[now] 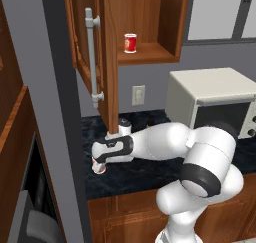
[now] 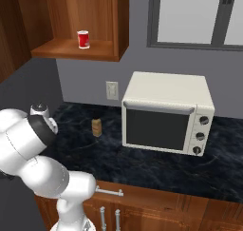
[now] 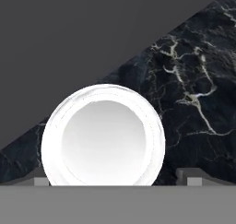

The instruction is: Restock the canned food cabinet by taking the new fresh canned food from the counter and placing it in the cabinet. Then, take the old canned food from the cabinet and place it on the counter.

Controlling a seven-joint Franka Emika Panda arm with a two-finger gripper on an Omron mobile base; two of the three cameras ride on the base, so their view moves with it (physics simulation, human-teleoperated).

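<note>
My pincer [image 1: 99, 166] is down at the near left part of the counter [image 1: 145, 173], directly over a can [image 3: 103, 135] whose pale round lid I see end-on from the hand. A tip stands on either side of that lid, but I cannot tell whether they already press its wall or stand just apart from it. From the left base camera only a red-and-white sliver of this can [image 1: 100, 169] peeks out beneath my hand, resting on the black marble.

I judge this to be the fresh can, so the step in hand is the pick. To do it well I should keep the lid centred between the tips, close evenly on the wall, then lift straight up before swinging, because the open cabinet door [image 1: 92, 47] hangs right above my wrist.

Farther back on the counter stand a small tan block [image 2: 97, 127] and, to the right, a cream toaster oven [image 2: 166, 112]. Farthest and highest, the cabinet [image 2: 118, 21] stands open, with a red can [image 2: 83, 39] upright on its shelf, presumably the old one.
</note>
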